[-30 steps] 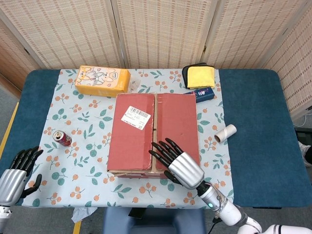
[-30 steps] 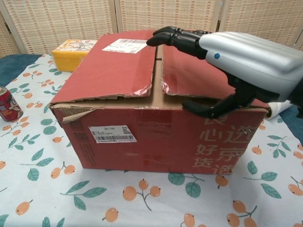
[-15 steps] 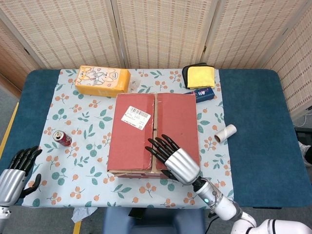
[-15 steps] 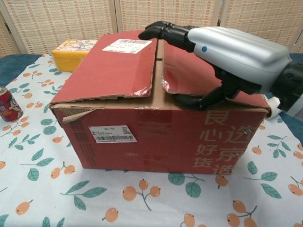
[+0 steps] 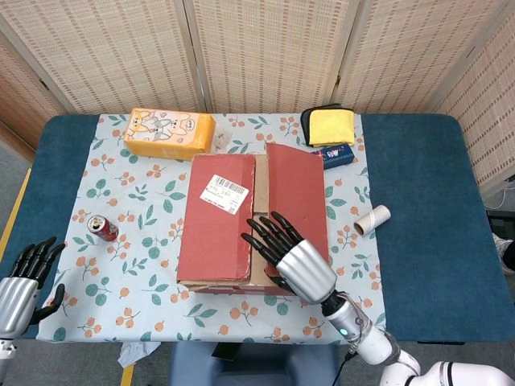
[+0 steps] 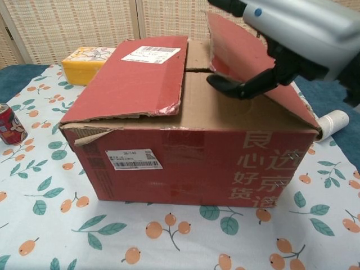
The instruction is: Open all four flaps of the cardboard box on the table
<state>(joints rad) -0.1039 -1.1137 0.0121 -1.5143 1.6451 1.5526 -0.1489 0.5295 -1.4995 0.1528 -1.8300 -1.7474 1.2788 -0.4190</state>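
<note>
Right robot hand [image 6: 292,34] grips raised flap [image 6: 247,62] — thumb beneath.

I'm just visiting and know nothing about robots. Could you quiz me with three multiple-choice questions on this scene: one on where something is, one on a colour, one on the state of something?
1. Where is the small red drink can?
A. On the box
B. On the floral tablecloth, on the robot's left of the box
C. Beside the yellow cloth

2. What colour is the folded cloth near the far table edge?
A. Yellow
B. Green
C. White

3. What state is the red cardboard box's right-hand top flap in?
A. Flat and closed
C. Torn off
B. Lifted partway by the right hand

Answers: 1 B, the can stands on the tablecloth apart from the red cardboard box. 2 A, the cloth is plainly yellow. 3 B, the flap tilts upward with the thumb beneath it.
</note>
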